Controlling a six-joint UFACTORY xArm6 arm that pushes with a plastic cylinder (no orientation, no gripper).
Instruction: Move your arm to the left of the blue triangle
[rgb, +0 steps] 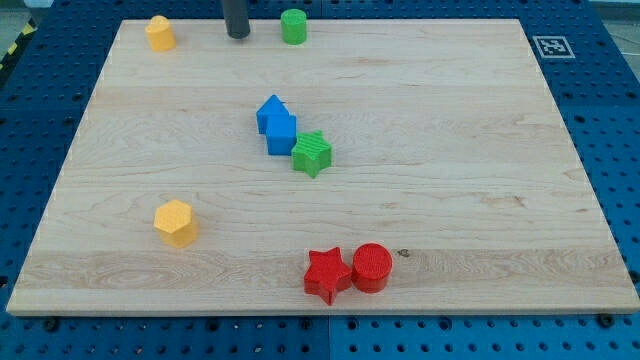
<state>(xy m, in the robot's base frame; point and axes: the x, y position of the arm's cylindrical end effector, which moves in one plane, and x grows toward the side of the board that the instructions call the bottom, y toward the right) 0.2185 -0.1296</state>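
The blue triangle (269, 111) sits near the board's middle, slightly toward the view's top. A blue cube (282, 135) touches it on its lower right, and a green star (312, 154) touches the cube. My tip (238, 36) is at the view's top edge of the board, above and a little left of the blue triangle, well apart from it. It stands between a yellow block (160, 33) and a green cylinder (293, 26).
A yellow hexagon (176, 222) lies at the lower left. A red star (327, 274) and a red cylinder (372, 267) sit side by side near the bottom edge. A fiducial marker (552, 46) is at the board's top right corner.
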